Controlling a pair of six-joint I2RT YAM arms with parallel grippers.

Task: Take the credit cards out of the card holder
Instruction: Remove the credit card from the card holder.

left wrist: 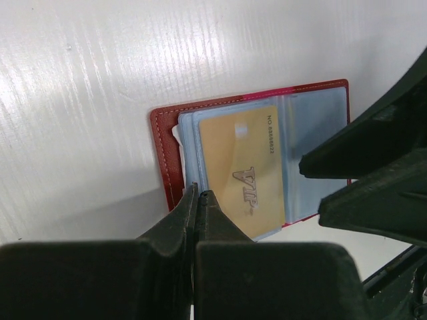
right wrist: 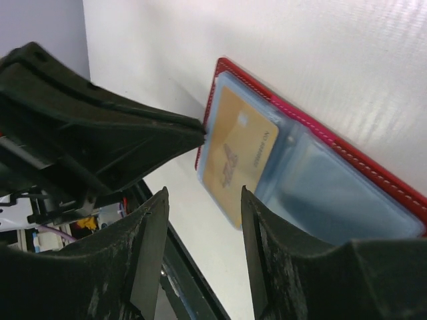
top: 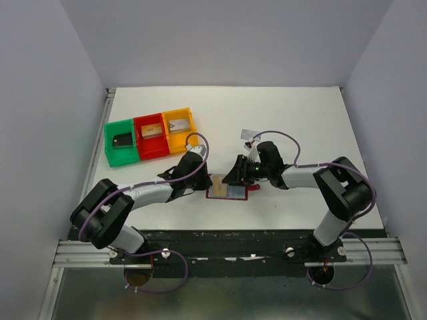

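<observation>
The dark red card holder (top: 230, 189) lies open on the table, its light blue sleeves up. A gold-tan credit card (left wrist: 243, 163) marked VIP sits in its left sleeve and also shows in the right wrist view (right wrist: 237, 150). My left gripper (left wrist: 199, 193) is shut, its tips resting on the holder's left edge (left wrist: 163, 153) beside the blue sleeve, with nothing visible between them. My right gripper (right wrist: 203, 197) is open and empty, hovering over the near edge of the gold card, close to the left gripper (right wrist: 100, 133). Other cards lie in the bins.
Green (top: 113, 157), red (top: 155, 152) and orange (top: 185, 143) bins stand in a row at the back left, with a black card (top: 122, 140) and tan cards (top: 153, 131) inside. A small pale object (top: 250, 135) lies behind the right arm. The table's front edge is just below the holder.
</observation>
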